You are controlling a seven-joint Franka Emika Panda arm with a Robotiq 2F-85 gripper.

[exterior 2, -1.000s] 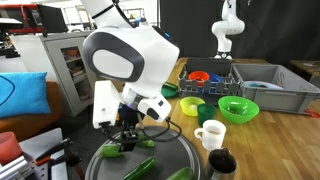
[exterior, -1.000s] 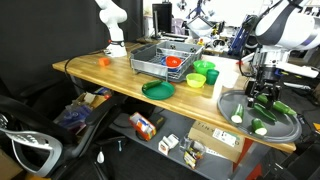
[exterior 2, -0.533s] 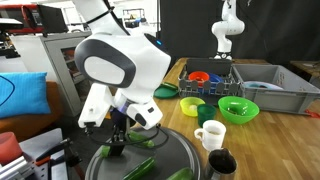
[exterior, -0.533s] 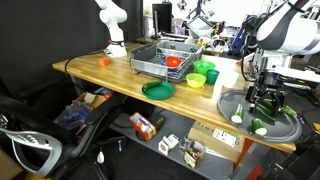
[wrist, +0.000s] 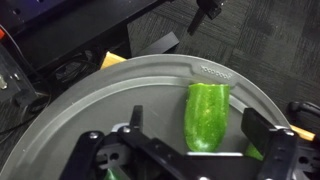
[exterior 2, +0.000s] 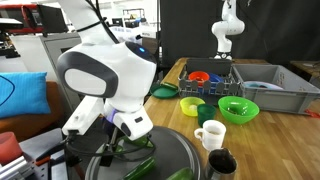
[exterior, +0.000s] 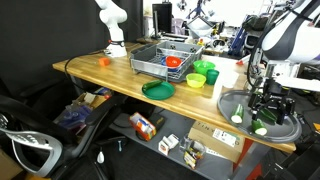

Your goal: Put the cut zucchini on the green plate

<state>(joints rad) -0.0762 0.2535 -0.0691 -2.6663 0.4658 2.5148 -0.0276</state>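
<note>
Wrist view: the gripper, spread wide (1 finger each side), hangs over the cut zucchini on the gray tray, which rests on a wooden table.

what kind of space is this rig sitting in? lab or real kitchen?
Probably a robotics lab, not a real kitchen. A second white robot arm stands on the far end of the long wooden table. Black curtains hang behind it, and cardboard boxes sit under the table.
</note>
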